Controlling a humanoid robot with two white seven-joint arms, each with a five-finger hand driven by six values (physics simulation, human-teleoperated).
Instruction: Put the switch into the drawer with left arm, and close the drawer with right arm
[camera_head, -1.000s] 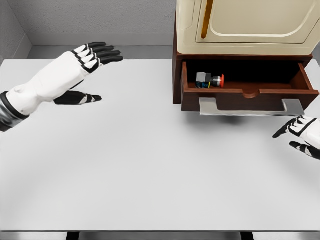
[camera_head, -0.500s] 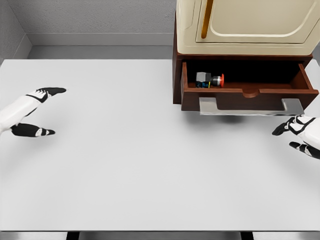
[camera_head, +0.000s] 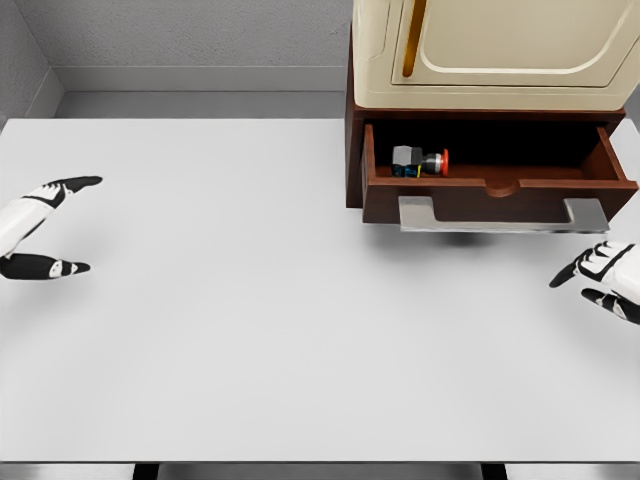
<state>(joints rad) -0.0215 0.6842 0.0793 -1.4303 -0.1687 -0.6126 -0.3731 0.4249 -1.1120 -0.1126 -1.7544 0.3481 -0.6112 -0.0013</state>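
Since a second ago, our left hand (camera_head: 35, 225) has withdrawn empty, fingers spread, to the white bench (camera_head: 250, 330) edge. Our small grey red-capped switch (camera_head: 420, 160) lies inside the open brown wooden drawer (camera_head: 500, 190). Our right hand (camera_head: 605, 278), also spread, waits just below the drawer's grey metal handle (camera_head: 500, 215), nearer.

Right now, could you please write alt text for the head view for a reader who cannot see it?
A red-buttoned switch lies in the open brown drawer under a cream cabinet at the white table's far right. The empty right hand hovers, open, below the drawer's grey handle; the left hand, open, is at the left edge.
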